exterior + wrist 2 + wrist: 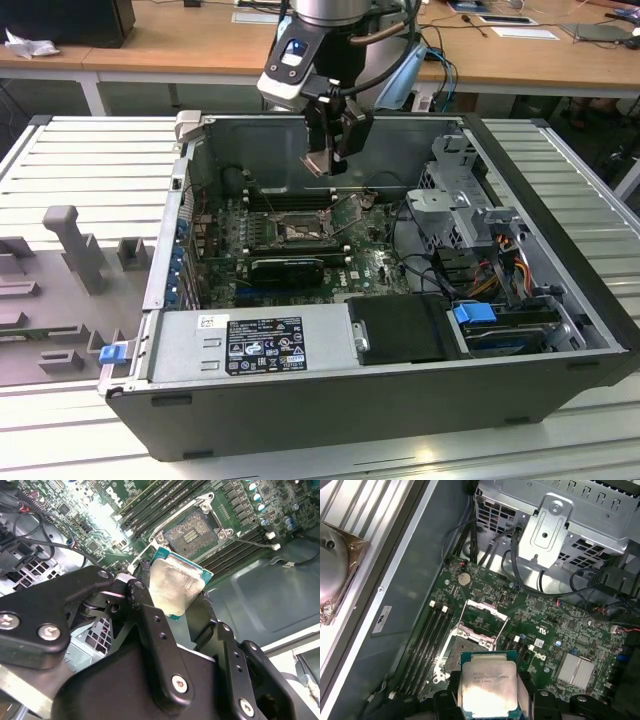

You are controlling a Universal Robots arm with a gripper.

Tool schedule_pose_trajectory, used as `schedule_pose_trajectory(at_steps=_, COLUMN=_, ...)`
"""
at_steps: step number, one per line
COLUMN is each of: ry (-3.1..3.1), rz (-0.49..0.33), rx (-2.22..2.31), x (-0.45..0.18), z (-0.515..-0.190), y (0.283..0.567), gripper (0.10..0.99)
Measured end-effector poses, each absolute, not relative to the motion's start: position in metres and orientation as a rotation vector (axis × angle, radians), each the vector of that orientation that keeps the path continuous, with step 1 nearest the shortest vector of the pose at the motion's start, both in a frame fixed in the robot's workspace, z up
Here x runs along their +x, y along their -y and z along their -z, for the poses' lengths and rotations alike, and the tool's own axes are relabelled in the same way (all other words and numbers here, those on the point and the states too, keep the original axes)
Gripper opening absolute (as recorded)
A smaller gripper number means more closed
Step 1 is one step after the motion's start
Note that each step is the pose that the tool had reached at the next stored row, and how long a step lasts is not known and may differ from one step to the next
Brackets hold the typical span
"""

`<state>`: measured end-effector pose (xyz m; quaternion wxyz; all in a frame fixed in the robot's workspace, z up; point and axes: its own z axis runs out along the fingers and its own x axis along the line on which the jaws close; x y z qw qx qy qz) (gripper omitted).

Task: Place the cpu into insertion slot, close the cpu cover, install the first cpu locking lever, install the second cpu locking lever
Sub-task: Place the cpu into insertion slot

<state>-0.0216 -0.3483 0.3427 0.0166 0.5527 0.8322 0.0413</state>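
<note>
From where I stand the tool (335, 150) hangs over the open case (400, 390) on the bench (90, 160), clenched on the cpu (487, 687) by two opposite edges, silver top towards the first wrist camera. The cpu is up in the air, well above the green board (555, 625) and nowhere near seated. The slot (465, 650) lies bare below it, and the cover (488, 609) looks swung up and open behind it, so none of the task is done yet. What worries me is the grip: in the second wrist view the chip sits cornerwise between the fingers (142, 605), and its edges are not squared to the slot's frame. If it comes down turned or tilted like that, one corner could land first and bend the fine contacts in the slot, or the chip could sit crooked on the frame. A hold on thin edges could also let it slip and drop onto the board. The raised cover stands close to the way down and I judge a finger could knock it. The memory slots (432, 635) run just beside the slot, leaving little room for the fingers to spread.
</note>
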Motion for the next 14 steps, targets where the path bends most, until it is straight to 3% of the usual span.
schedule_pose_trajectory(at_steps=14, ry=-2.526, rz=-0.127, rx=1.802, x=-0.0216, z=-0.3402, y=0.3483, gripper=0.529)
